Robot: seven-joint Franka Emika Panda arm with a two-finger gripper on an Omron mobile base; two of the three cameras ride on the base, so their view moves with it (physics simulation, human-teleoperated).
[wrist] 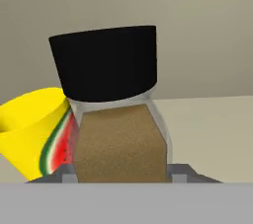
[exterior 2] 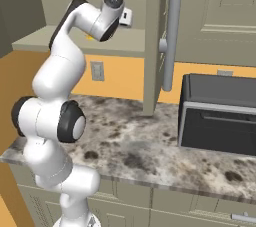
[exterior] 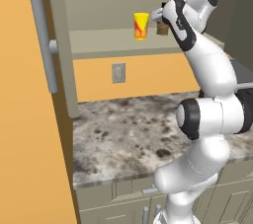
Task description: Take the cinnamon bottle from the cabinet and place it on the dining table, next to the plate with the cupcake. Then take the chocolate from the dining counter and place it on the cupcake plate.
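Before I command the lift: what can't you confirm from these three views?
- Hand closure on the cinnamon bottle: hand view's bottom edge cuts off the fingertips.
- Bottle in the left base view: mostly behind the arm's wrist.
- Yellow watermelon cup: touching the bottle or apart, unclear.
- Bottle's base on the cabinet shelf: cut off.

Cabinet shelf, yellow cup, cinnamon bottle

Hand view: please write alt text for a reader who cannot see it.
A cinnamon bottle with a black cap and brown powder sits close up between the gripper fingertips. A yellow cup with a watermelon print stands beside it on the pale cabinet shelf.
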